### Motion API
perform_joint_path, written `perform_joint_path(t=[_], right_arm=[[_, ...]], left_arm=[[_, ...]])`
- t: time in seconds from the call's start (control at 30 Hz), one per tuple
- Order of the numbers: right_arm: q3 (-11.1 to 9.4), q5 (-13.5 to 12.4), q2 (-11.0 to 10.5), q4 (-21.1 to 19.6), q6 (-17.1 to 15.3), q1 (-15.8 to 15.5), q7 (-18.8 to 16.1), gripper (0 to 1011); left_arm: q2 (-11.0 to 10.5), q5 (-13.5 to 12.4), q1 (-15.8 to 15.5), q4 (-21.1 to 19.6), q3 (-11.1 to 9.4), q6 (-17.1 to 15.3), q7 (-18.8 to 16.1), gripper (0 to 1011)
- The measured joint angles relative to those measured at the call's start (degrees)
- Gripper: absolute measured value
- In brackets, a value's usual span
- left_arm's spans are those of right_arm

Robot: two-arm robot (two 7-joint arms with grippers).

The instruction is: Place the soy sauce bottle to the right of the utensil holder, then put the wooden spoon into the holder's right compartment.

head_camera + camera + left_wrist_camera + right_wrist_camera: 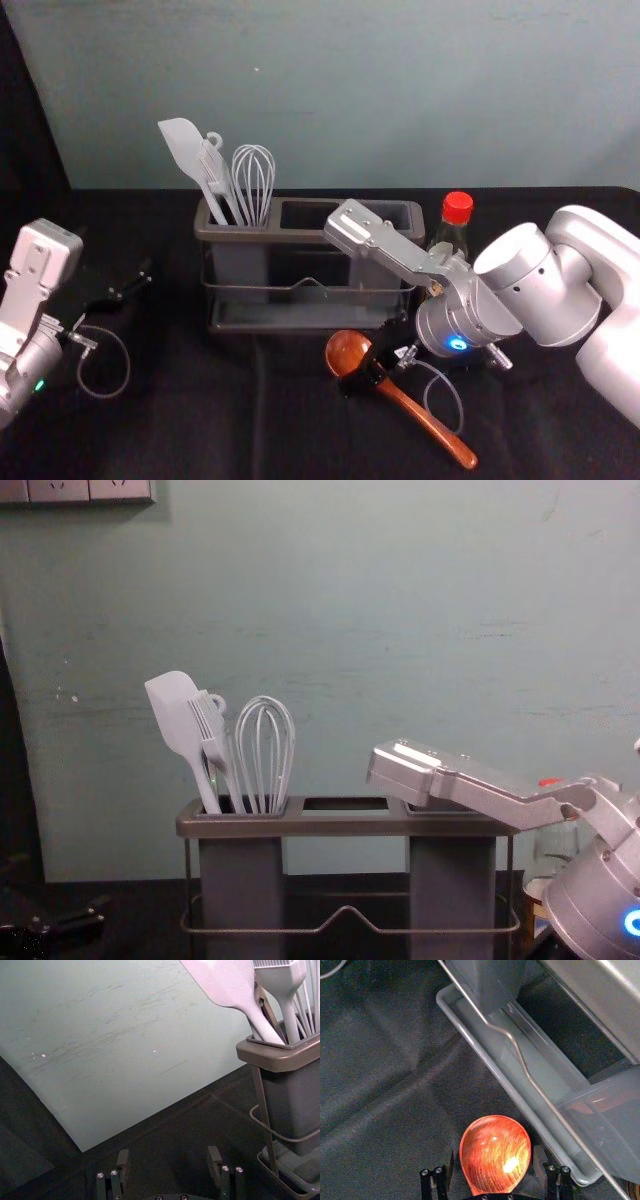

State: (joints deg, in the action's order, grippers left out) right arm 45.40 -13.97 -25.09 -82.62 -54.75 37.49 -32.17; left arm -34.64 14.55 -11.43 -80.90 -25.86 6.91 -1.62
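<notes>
To the left of the utensil holder, my empty left hand hangs with its fingers spread wide. Just in front of the holder's right half, my right hand is down over the wooden spoon, fingers well open with the bowl between them, though I can't tell whether either one touches it; the handle slants away toward my body and to the right. The soy sauce bottle stands just right of the holder, partly behind my right arm.
</notes>
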Motion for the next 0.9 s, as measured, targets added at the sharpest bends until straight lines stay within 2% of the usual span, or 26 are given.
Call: perform_joint_path(t=[0.23, 0.9], right_arm=[[-0.9, 0.7, -0.1, -0.7, 1.9, -1.3, -0.1, 1002], [-0.8, 0.5, 0.0, -0.5, 1.2, -1.0, -0.1, 1002]], left_arm=[[0.0, 0.0, 0.0, 0.0, 0.0, 0.0, 0.0, 1012], [0.0, 0.0, 0.0, 0.0, 0.0, 0.0, 0.0, 1011]])
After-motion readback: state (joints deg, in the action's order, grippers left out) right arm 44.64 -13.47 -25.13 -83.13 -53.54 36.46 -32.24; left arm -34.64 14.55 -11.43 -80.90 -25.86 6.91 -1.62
